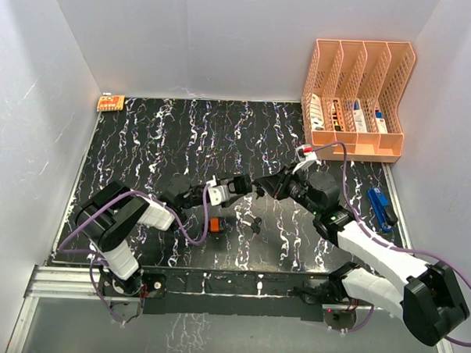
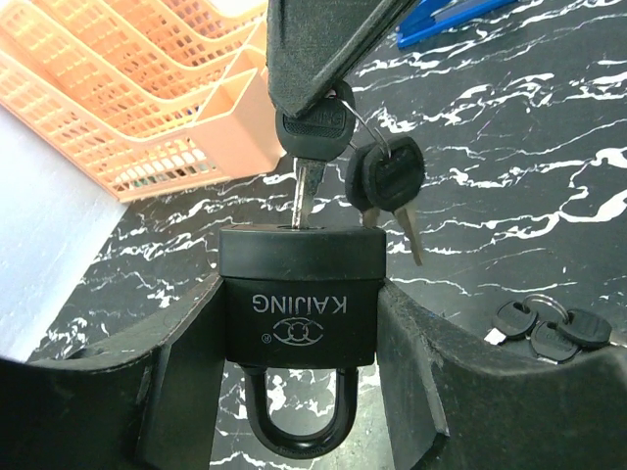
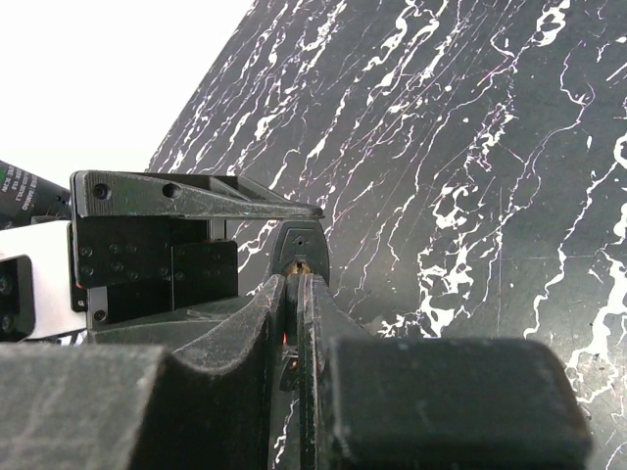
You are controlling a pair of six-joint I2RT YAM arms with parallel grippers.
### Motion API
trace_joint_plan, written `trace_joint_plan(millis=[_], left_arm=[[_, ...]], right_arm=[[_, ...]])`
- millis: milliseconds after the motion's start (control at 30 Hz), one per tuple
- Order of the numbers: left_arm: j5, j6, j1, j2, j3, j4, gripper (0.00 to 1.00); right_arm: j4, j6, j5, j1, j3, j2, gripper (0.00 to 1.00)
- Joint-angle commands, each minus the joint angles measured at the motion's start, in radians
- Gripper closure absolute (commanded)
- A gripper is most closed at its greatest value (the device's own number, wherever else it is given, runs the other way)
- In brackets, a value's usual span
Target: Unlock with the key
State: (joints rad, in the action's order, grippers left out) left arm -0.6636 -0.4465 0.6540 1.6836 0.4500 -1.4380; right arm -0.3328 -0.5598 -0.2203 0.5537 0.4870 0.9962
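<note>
A black padlock marked KAIJING is clamped between my left gripper's fingers, shackle toward the camera and keyway end facing away. My right gripper is shut on the black head of a key. The key's silver blade stands with its tip in the keyway and most of the blade still showing. Two more keys hang from the same ring. In the top view the left gripper and right gripper meet tip to tip above the table's middle. In the right wrist view the shut gripper hides the key, with the padlock just beyond.
A spare bunch of keys lies on the marbled table below the grippers, beside a small red-orange object. An orange file organiser stands at the back right, a blue object at the right edge, a small orange item at the back left.
</note>
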Motion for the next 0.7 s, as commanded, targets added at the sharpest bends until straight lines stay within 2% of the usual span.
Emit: trace_joint_plan(millis=[0,400,667], left_arm=[[-0.037,-0.050,0.025,-0.107,0.091,-0.065,1.00],[0.124,0.007,0.030,-0.108,0.085,-0.142,1.00],[0.041,-0.003,0.031,-0.131,0.124,-0.009,1.00]], right_arm=[[0.034,-0.001,-0.099,0.015,0.063,0.066,1.00],[0.064,0.007,-0.143,0.016,0.115,0.164,1.00],[0.080,0.020,-0.135,0.017,0.137,0.190,1.00]])
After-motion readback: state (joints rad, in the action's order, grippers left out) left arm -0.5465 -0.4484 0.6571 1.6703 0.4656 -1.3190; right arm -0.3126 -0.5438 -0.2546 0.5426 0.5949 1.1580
